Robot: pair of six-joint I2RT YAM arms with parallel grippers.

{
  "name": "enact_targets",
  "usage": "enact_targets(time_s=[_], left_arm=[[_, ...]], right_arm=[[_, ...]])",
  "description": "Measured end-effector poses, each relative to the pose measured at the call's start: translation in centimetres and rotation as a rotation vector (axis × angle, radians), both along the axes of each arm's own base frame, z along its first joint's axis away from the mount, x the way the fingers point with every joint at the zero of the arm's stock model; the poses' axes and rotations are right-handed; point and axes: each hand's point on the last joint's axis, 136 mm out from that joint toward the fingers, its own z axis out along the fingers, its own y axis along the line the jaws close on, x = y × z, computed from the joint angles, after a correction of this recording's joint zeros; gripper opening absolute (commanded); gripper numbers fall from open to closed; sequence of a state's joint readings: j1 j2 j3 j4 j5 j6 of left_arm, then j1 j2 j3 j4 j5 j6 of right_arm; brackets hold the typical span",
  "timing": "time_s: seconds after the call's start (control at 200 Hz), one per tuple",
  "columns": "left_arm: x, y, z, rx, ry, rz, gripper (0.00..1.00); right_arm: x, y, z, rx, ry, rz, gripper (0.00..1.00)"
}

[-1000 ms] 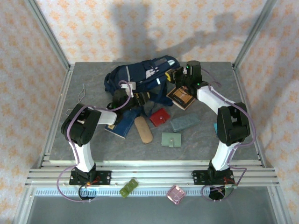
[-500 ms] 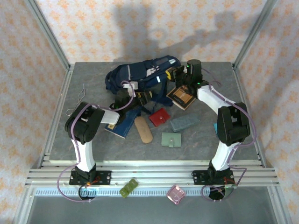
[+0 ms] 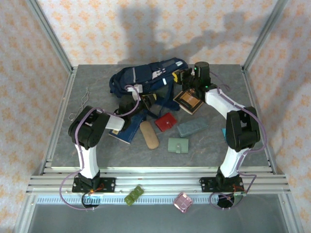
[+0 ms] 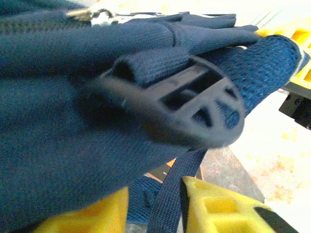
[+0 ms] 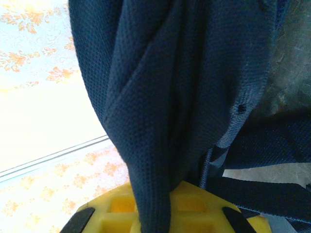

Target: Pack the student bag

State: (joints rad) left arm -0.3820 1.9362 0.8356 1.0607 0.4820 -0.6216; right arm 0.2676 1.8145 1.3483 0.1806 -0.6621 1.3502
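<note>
Top external view is showing a green block (image 3: 133, 195) and a pink box (image 3: 183, 201) lying on the front rail, well behind both grippers, down by the arm bases. Further out on the table (image 3: 97, 150), a green card holder (image 3: 178, 145), a tan oblong case (image 3: 149, 135) and a grey-green pouch (image 3: 192, 127) are lying between the two arms, behind both grippers. A red wallet (image 3: 166, 122) is sitting a little beyond them. A small navy booklet (image 3: 127, 128) is lying just behind the left gripper (image 3: 130, 99), partly under that arm. A brown book (image 3: 189, 100) is resting just behind the right gripper (image 3: 181, 77), under its wrist.

The student bag (image 3: 146, 77) is lying on its side at the far middle of the table, stretching from one gripper to the other. The left gripper is sitting at its near edge among the straps, and the right gripper is sitting at its right end.

In the left wrist view a dark strap (image 4: 167, 204) is running down between the yellow fingers (image 4: 218, 208), and a black buckle (image 4: 194, 104) is sitting just above them. Blue fabric is draping over the other finger, and I cannot tell whether the jaws are clamping anything.

In the right wrist view the right gripper is pinching a fold of the bag's blue fabric.
</note>
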Motion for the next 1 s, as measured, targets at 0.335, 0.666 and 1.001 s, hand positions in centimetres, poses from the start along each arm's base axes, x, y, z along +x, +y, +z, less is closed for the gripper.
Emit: enact_targets(time_s=[0.335, 0.666, 1.001], left_arm=[[0.0, 1.0, -1.1, 0.023, 0.037, 0.004, 0.01], [-0.3, 1.8, -0.8, 0.055, 0.035, 0.001, 0.00], [-1.1, 1.7, -1.3, 0.105, 0.061, -0.036, 0.51]], right_arm=[[0.0, 0.0, 0.0, 0.000, 0.000, -0.001, 0.00], [0.0, 0.0, -0.1, -0.001, 0.000, -0.001, 0.00], [0.0, 0.0, 0.1, -0.001, -0.011, 0.002, 0.00]])
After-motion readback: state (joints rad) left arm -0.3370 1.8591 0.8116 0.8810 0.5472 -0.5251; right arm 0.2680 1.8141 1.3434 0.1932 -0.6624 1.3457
